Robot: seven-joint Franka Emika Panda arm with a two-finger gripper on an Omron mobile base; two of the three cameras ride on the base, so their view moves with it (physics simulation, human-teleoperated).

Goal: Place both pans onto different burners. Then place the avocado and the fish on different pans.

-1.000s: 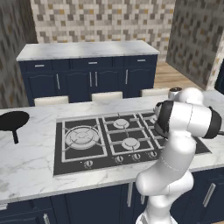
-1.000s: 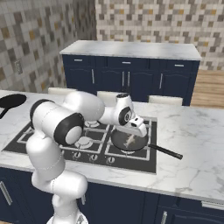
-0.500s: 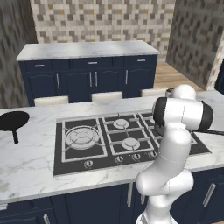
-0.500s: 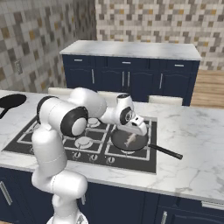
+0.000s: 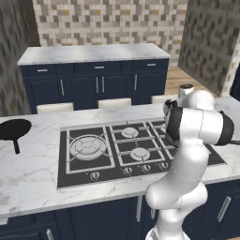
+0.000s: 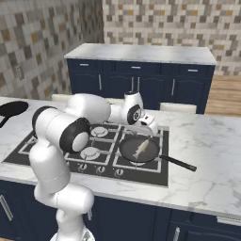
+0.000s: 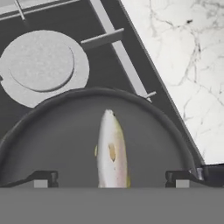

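Since earlier, fingers [image 7: 112,178] spread wide, released; fish [image 7: 112,151] lies between them in pan [image 6: 139,149]. Slick, light: you'd grip mid-body.

Light: bright, even, no visible source.
Shadows: faint and soft on the marble tabletop [image 5: 33,173].
Glare: none; black cooktop [image 6: 47,149] stays matte.
Sharpness: base views crisp; hand view soft, slightly pixelated.

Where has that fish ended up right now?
The fish lies inside the black pan on the cooktop's right side in the right base view, just below the gripper.
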